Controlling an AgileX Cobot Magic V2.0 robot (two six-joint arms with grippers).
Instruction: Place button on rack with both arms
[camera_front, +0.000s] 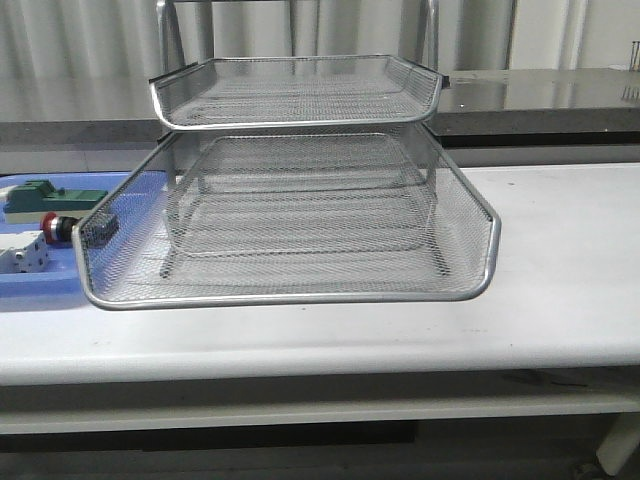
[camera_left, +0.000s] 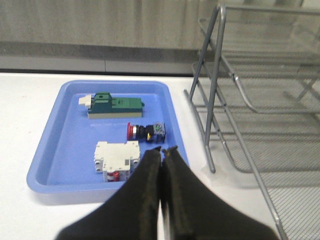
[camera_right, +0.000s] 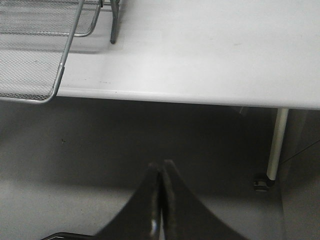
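Rack (camera_front: 300, 210): silver wire mesh, polished metal rims and posts. Tray (camera_left: 55, 135): smooth blue plastic, faint sheen. Button (camera_left: 145, 132): glossy red plastic head, black collar. Table (camera_front: 560, 280): white, smooth, matt. Left gripper (camera_left: 163, 150): black, dull finish.

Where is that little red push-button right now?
The button lies on its side in the blue tray, left of the rack in the front view, between the green block and the white block.
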